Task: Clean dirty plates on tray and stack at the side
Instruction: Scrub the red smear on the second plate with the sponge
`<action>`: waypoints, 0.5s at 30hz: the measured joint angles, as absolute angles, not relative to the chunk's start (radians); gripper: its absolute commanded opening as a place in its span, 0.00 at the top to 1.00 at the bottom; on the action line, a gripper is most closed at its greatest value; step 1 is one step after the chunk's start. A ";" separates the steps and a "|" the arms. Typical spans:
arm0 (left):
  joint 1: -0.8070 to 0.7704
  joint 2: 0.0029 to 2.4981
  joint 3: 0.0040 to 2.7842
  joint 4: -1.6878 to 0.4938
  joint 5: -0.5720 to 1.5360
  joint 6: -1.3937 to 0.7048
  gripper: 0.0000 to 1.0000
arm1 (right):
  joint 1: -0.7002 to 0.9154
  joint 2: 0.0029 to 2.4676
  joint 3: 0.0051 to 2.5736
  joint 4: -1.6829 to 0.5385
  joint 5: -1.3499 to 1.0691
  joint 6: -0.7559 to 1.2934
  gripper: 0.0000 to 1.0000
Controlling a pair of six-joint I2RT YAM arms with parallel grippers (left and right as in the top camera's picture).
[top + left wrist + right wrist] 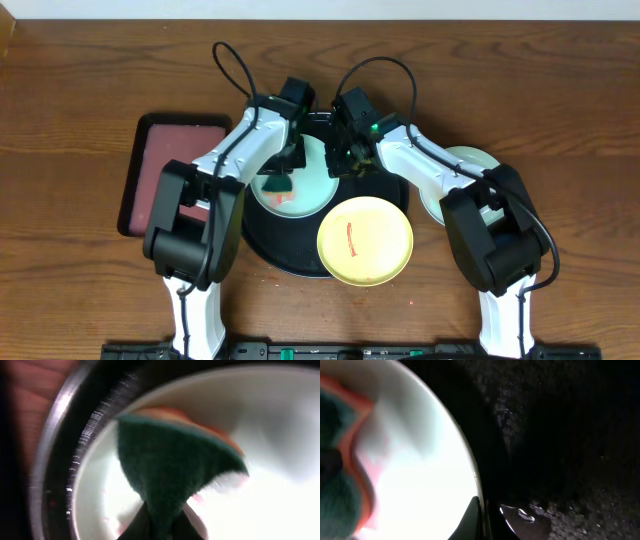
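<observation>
Yellow plate (365, 240): overhead only.

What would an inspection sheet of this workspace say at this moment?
Surface: wooden table.
Job's things: black tray; blue-green plate on it; yellow plate with a red streak, overlapping its front rim; second blue-green plate on the table to the right.
Clutter: dark red tray, left of the black tray.
Grippers: left gripper shut on green sponge, pressed to the blue-green plate; right gripper shut on that plate's rim.
Cables: black cables loop behind both arms.
Surroundings: nothing seen.
</observation>
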State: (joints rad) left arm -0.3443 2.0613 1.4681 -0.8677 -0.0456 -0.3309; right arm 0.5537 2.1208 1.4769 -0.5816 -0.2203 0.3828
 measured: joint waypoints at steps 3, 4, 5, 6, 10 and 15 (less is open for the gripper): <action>-0.324 2.062 1.469 -0.913 0.108 -0.175 0.92 | 0.554 2.121 1.477 -0.584 -0.218 0.383 0.99; -0.320 2.061 1.469 -0.921 0.152 -0.136 0.93 | 0.554 2.121 1.477 -0.585 -0.217 0.383 0.99; -0.318 2.062 1.469 -0.927 0.196 -0.100 0.92 | 0.554 2.121 1.477 -0.585 -0.216 0.383 0.99; -0.318 2.063 1.469 -0.928 0.231 -0.074 0.93 | 0.554 2.121 1.477 -0.585 -0.215 0.383 0.99; -0.319 2.069 1.469 -0.907 0.316 -0.014 0.93 | 0.553 2.121 1.477 -0.586 -0.208 0.383 0.99; -0.325 2.070 1.468 -0.843 0.297 -0.050 0.93 | 0.548 2.121 1.477 -0.584 -0.201 0.383 0.99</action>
State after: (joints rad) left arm -0.3248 2.0705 1.4681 -0.8433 0.2970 -0.0498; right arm 0.5480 2.1208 1.4769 -0.5838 -0.2008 0.3828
